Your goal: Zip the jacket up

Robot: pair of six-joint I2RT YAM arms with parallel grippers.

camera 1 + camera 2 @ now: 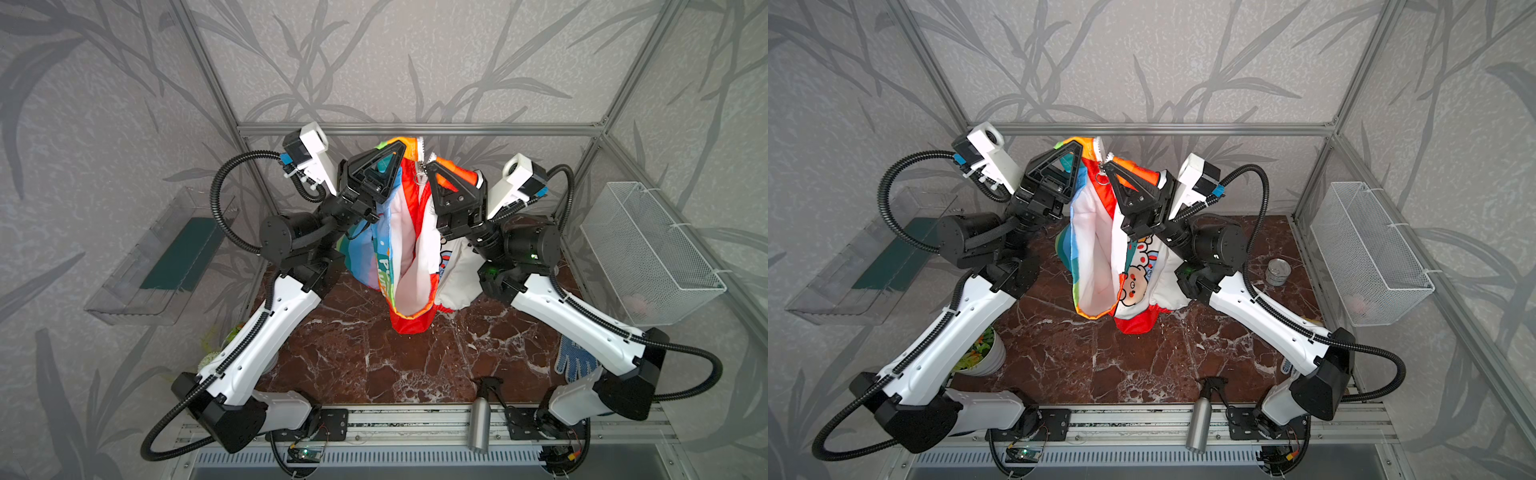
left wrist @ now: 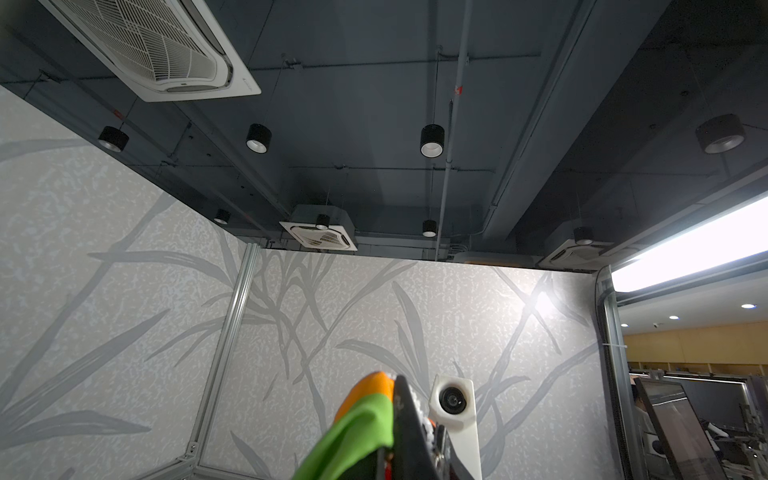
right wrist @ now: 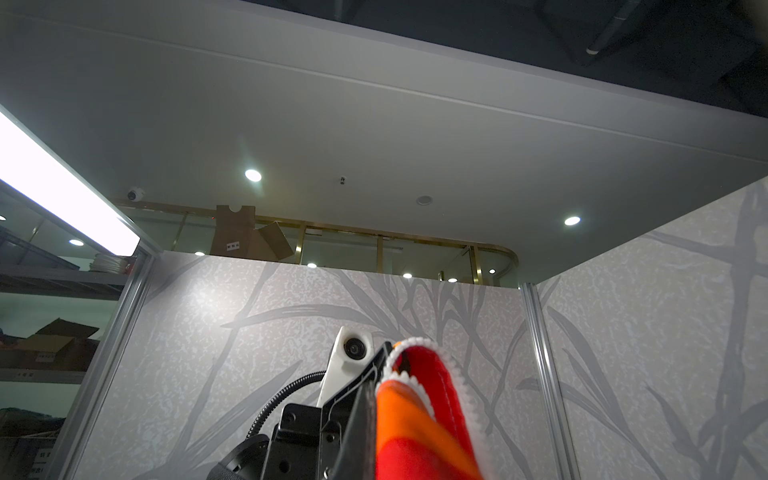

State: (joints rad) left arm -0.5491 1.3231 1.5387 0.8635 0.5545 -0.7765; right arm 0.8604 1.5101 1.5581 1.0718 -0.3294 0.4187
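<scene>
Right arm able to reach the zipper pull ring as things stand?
Probably not: the pull ring hangs beside the right gripper, but its jaws are shut on the jacket edge, holding it up.

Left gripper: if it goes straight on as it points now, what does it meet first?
Beyond the jacket that the left gripper clamps, the way looks free up to the leaf-patterned right side wall; depth is unclear.
</scene>
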